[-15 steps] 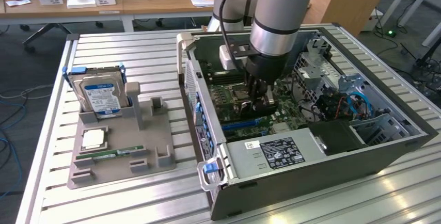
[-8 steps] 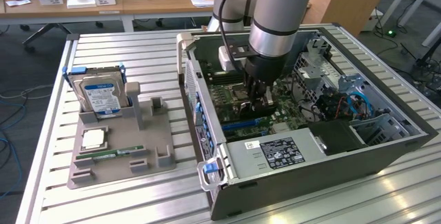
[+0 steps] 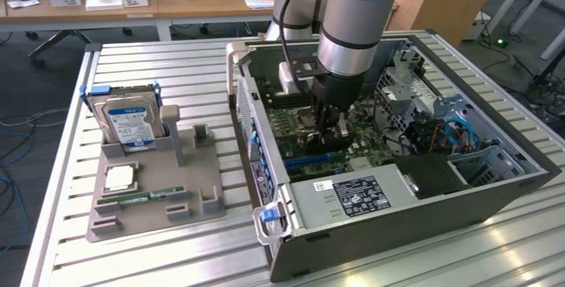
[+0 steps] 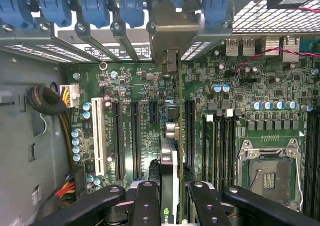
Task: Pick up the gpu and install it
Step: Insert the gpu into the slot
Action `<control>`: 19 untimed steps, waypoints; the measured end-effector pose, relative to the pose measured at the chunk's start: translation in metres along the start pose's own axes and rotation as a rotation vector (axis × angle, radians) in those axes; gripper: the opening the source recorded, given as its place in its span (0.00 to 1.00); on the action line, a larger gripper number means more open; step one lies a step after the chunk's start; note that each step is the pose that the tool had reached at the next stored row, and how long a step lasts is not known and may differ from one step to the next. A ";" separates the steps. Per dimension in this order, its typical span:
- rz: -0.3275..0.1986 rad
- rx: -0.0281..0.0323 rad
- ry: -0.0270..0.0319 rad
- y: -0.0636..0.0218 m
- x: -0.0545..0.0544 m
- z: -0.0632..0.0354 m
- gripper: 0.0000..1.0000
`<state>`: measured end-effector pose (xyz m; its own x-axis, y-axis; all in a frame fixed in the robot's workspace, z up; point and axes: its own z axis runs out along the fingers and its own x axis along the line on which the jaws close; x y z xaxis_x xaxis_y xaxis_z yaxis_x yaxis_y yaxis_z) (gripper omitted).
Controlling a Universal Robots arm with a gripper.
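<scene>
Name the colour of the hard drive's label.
Blue; the hard drive shows best in the exterior view.

On the desk (image 3: 150,69) we see the tray (image 3: 198,168) at the exterior view's left of the case (image 3: 415,201); the gpu (image 4: 169,161) inside it.

The gpu (image 4: 169,171) is a thin green and black card, standing on edge over the slots (image 4: 136,136) inside the computer case (image 3: 397,227).

The computer case (image 3: 424,221) is dull dark-grey sheet metal, standing on a slatted table (image 3: 159,62) of brushed, softly shining aluminium. Inside the case the motherboard (image 4: 130,86) is glossy green board, the end bracket of the gpu (image 4: 169,161) is bare silver metal, and the fingers (image 4: 147,201) of the gripper (image 4: 175,201) are matt black. Beside the case the tray (image 3: 203,168) is matt grey plastic.
</scene>
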<state>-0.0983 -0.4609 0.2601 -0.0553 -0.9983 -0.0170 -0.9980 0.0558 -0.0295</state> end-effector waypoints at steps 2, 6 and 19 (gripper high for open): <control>0.000 -0.0001 0.0003 0.0003 0.000 0.0012 0.27; 0.000 -0.0005 0.0009 0.0008 -0.001 0.0033 0.27; 0.000 -0.0005 0.0027 0.0029 -0.003 0.0051 0.27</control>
<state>-0.1008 -0.4580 0.2549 -0.0553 -0.9984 -0.0143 -0.9980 0.0557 -0.0290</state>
